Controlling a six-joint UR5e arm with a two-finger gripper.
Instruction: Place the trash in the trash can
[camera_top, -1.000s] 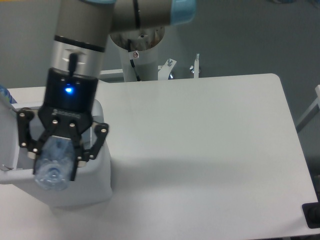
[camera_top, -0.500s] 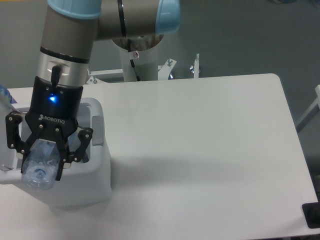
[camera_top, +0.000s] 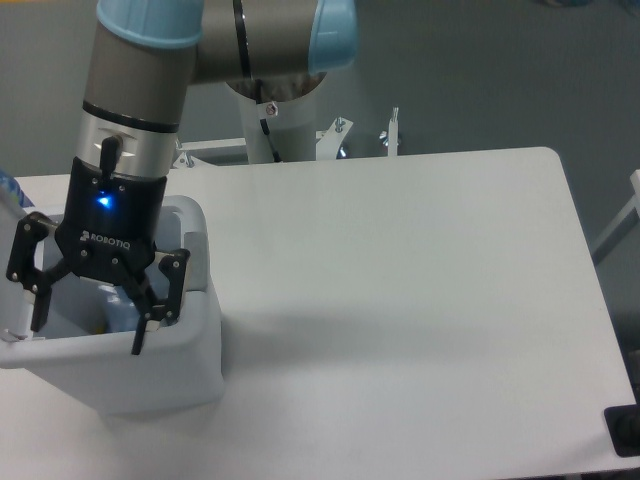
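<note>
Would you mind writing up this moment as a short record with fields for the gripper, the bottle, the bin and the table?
gripper: open, fingers spread, nothing between them, above the bin's opening
bottle: lies inside the bin, only partly visible between the fingers
trash can: white, at the table's left edge, open on top
wrapper: not visible
table: white, bare surface right of the bin
</note>
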